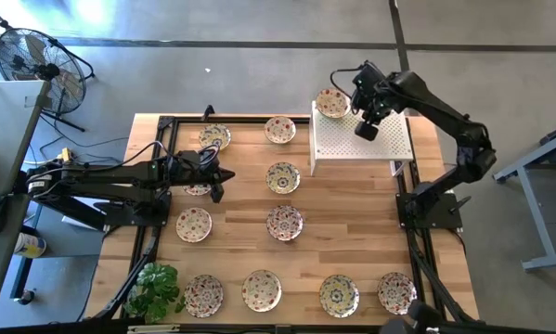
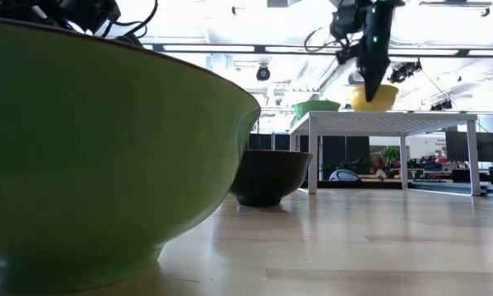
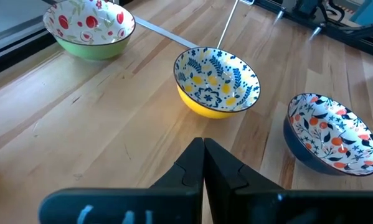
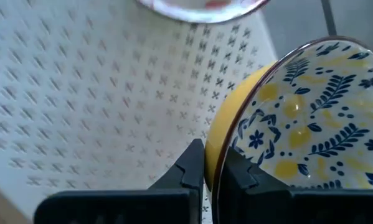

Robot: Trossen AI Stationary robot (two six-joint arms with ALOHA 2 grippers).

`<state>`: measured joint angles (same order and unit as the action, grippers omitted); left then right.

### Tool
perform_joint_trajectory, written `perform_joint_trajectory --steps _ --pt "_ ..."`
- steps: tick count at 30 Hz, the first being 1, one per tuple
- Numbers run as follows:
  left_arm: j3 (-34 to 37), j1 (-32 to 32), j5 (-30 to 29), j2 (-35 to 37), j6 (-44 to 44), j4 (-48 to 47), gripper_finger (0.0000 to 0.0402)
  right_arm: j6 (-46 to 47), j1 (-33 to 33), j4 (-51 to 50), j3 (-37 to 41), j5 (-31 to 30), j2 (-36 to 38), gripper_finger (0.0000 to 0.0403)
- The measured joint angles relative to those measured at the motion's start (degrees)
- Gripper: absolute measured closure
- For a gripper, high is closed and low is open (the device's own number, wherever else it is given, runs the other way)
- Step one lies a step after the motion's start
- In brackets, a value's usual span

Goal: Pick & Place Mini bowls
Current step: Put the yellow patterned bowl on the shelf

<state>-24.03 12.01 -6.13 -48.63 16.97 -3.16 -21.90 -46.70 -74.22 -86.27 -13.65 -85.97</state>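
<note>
Right wrist view shows the right gripper [image 4: 205, 163] pinching the rim of a yellow bowl [image 4: 298, 130] with blue leaves inside. One finger sits inside the rim and one outside. The bowl tilts over the white stand [image 4: 80, 93], and I think it hangs just above it, though the gap is hard to see. Another bowl [image 1: 331, 102] already sits on the stand's far corner.

This looks like the placing step. Next, the arm needs to go down softly, set the bowl flat on the stand and then let go.

From above, the right arm [image 1: 445, 121] reaches in over the stand with its wrist bent down. The left gripper [image 3: 203, 163] is pressed together with nothing in it, waiting over the table [image 1: 352, 241] near more bowls.
</note>
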Motion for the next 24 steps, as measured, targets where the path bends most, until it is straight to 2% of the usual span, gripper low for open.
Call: perform_joint_trajectory --steps 5,13,24 --pt "0.00 -0.01 0.01 0.00 0.00 0.00 0.0401 -3.06 -0.97 3.10 4.49 -2.33 0.00 0.0385" --pt "0.00 -0.01 -0.48 0.01 0.00 0.00 0.0401 -4.01 -2.46 8.74 8.26 -2.79 0.06 0.0387" --pt "0.00 -0.01 -0.92 0.00 0.01 0.00 0.0401 -4.12 -2.47 8.36 8.45 -2.30 0.07 0.0346"
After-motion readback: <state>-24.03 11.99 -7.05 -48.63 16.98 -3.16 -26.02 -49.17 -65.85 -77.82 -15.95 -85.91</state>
